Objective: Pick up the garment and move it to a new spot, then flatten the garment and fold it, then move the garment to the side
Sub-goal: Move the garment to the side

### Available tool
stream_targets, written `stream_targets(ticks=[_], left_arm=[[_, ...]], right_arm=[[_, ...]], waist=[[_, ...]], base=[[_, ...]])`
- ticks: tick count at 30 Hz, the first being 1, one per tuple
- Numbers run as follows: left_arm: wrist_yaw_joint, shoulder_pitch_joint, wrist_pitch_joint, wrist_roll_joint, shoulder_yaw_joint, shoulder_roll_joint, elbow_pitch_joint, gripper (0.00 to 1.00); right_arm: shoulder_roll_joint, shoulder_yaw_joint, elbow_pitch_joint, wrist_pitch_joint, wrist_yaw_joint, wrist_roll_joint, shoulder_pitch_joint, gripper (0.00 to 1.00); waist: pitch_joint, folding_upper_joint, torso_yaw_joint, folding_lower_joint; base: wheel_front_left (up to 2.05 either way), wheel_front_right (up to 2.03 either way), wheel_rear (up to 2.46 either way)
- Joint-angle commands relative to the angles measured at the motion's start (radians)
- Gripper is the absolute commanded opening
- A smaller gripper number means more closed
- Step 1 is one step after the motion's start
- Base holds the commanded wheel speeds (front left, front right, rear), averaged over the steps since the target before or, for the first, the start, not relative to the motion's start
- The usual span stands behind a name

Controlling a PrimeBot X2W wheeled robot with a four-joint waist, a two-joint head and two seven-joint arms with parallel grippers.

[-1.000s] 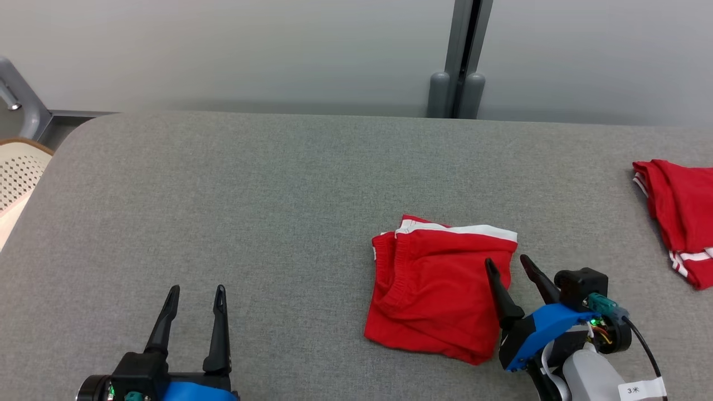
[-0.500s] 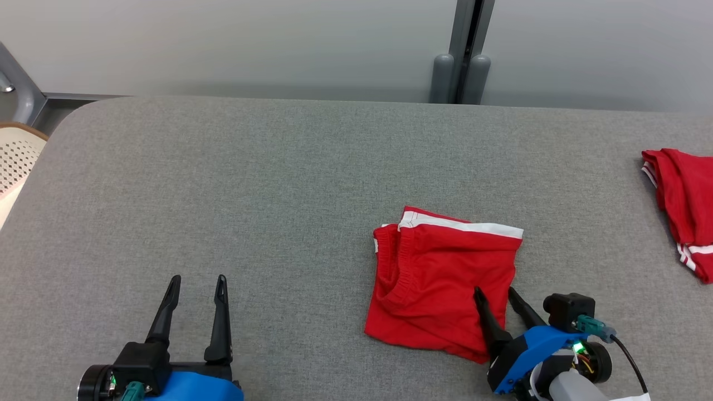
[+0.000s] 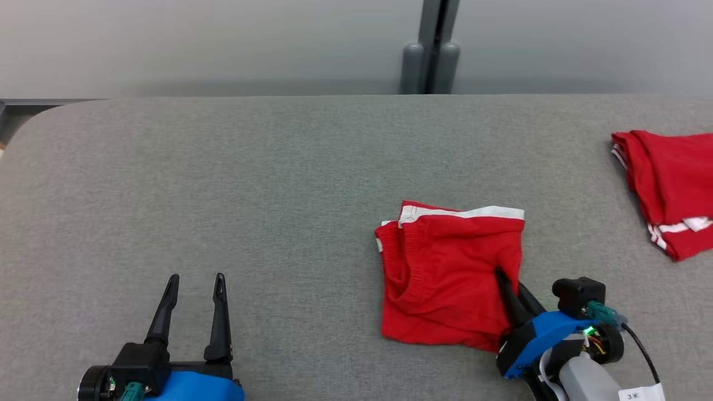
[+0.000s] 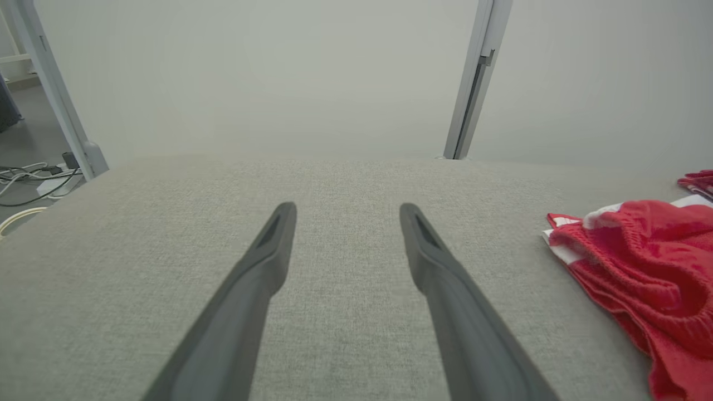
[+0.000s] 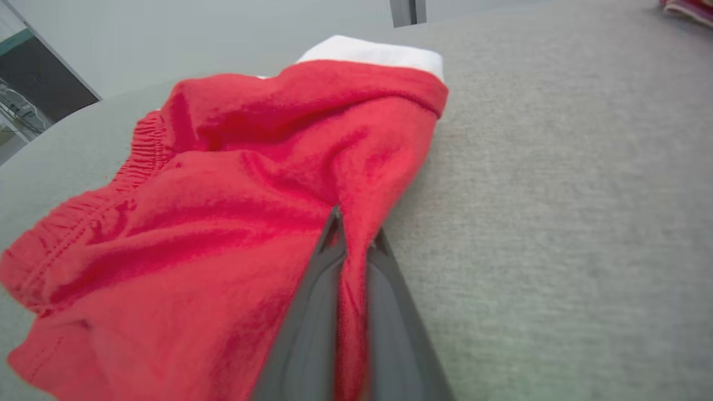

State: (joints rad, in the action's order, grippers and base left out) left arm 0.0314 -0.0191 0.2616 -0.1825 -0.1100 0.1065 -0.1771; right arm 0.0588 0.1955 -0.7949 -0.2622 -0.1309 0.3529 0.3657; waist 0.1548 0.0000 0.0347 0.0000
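Right gripper (image 5: 356, 225) clenched on a side fold of the soft red garment (image 3: 445, 273), roughly square, white-trimmed, right of centre toward the near edge of the grey woven worktop (image 3: 250, 184); left gripper (image 3: 195, 278) splayed, empty.

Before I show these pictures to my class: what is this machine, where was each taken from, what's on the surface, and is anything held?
It is a wheeled robot with two arms, each ending in a hand of two dark fingers. One picture looks down from its head; the other two look along each hand's fingers from the wrists. On the grey fabric surface lie folded red shorts with white trim and, far right, another red garment. The right hand is shut, pinching the shorts' right edge. The left hand is open and empty.
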Motion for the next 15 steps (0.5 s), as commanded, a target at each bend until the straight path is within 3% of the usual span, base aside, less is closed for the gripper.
stream_targets(ticks=[1, 10, 15], left_arm=[[-0.004, -0.001, 0.004, -0.001, -0.002, -0.004, 0.008, 1.00], [0.000, 0.054, 0.004, 0.016, 0.000, 0.004, 0.040, 1.00], [0.001, 0.099, 0.004, 0.028, 0.003, 0.018, 0.049, 1.00]], right_arm=[[0.022, -0.014, 0.013, -0.003, 0.000, -0.010, -0.020, 0.00], [0.102, -0.082, 0.127, -0.003, 0.000, -0.043, -0.055, 0.00], [0.100, -0.112, 0.160, -0.003, 0.000, -0.041, -0.069, 0.00]], waist=[[0.000, 0.0000, -0.020, 0.0000], [0.079, 0.0000, -0.197, 0.0000], [0.117, 0.0000, -0.260, 0.0000]], base=[[0.00, 0.00, 0.00], [0.00, 0.00, 0.00], [0.00, 0.00, 0.00]])
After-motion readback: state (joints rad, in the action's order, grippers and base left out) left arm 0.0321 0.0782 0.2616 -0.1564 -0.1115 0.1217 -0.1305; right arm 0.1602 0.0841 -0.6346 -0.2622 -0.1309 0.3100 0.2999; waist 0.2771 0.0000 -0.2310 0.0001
